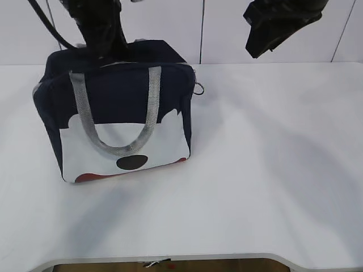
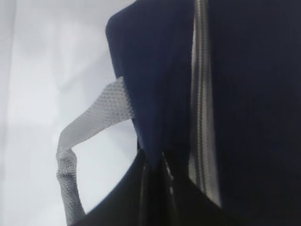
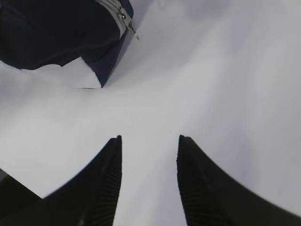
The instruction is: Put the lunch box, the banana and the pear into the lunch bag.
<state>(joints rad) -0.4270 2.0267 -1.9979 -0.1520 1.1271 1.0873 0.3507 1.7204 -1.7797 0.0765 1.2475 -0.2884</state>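
The navy lunch bag [image 1: 125,102] stands upright on the left of the white table [image 1: 272,170], grey handle [image 1: 116,144] hanging down its front, ring pull [image 1: 198,89] at the right end. My left gripper [image 1: 106,52] is down on the bag's top. In the left wrist view its dark fingers [image 2: 141,188] are pressed together on a fold of navy fabric [image 2: 155,94] beside the grey zipper [image 2: 201,94]. My right gripper [image 1: 255,51] hangs raised at the upper right, open and empty [image 3: 148,139]. The lunch box, banana and pear are out of view.
The table's front edge [image 1: 170,258] runs along the bottom of the exterior view. A white panelled wall [image 1: 227,28] stands behind the table. A corner of the bag [image 3: 47,33] shows at the top left of the right wrist view.
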